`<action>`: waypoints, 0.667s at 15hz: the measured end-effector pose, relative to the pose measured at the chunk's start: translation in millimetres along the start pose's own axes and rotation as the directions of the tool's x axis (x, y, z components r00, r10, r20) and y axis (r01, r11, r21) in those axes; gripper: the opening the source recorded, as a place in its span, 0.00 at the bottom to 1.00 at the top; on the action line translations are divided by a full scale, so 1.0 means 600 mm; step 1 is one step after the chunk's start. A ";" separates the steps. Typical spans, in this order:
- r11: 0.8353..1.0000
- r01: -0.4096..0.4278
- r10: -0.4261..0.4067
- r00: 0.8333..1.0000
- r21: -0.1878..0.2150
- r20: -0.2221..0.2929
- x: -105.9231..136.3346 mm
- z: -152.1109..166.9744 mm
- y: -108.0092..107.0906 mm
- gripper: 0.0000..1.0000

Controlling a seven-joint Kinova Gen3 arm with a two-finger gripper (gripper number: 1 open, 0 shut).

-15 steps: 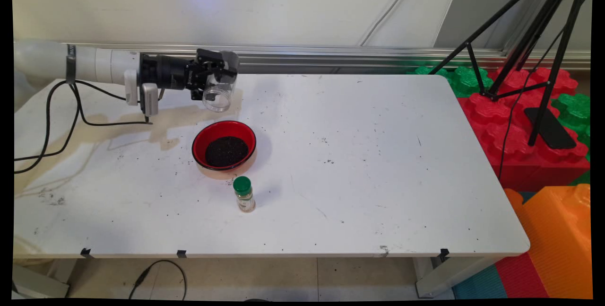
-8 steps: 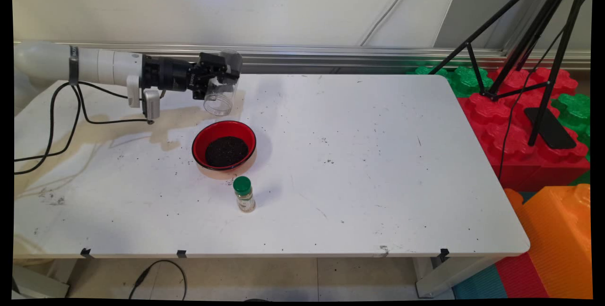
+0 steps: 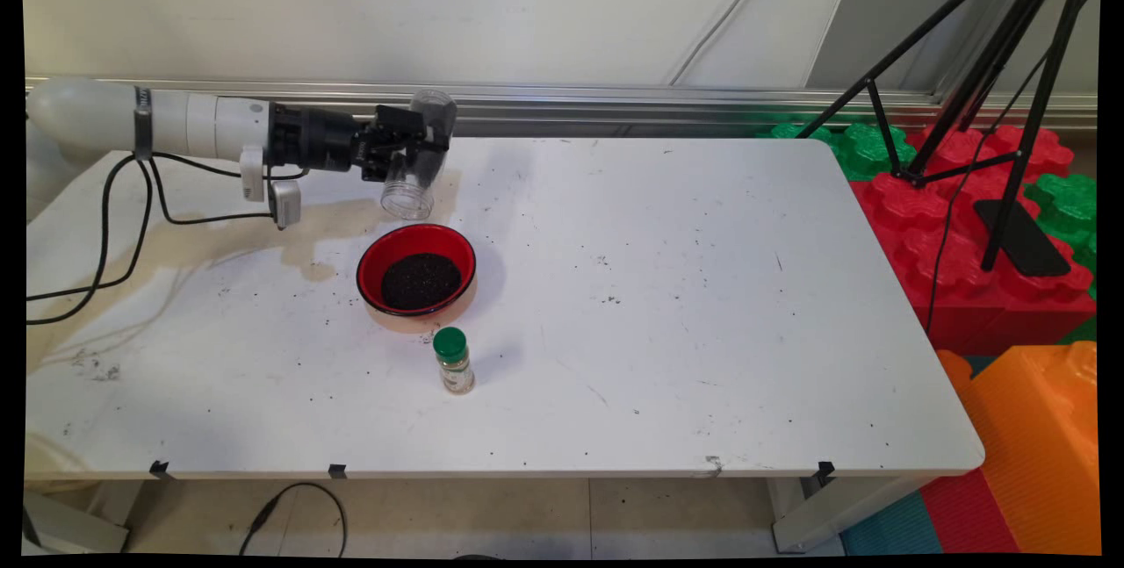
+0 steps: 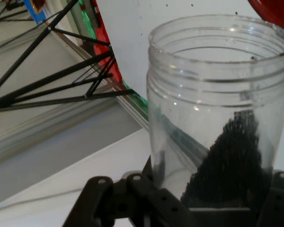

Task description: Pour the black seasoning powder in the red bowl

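Tilting clear jar (image 3: 420, 157), mouth down toward red bowl (image 3: 416, 270).

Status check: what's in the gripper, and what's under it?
Gripper shut on clear jar, tipped mouth-down. Red bowl of dark grains just below. Green-capped bottle upright, nearer side of bowl.

Nothing readable anywhere here, honestly: the green-capped spice jar (image 3: 453, 362) near the table's front edge has a label, but it's way too small to make out.
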 end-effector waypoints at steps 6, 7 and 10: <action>0.993 -0.115 0.115 0.993 0.002 -0.008 0.003 0.004 -0.002 0.00; 0.991 -0.137 0.137 0.991 0.003 -0.009 0.003 0.005 -0.002 0.00; 0.983 -0.186 0.186 0.983 0.005 -0.012 0.004 0.007 -0.003 0.00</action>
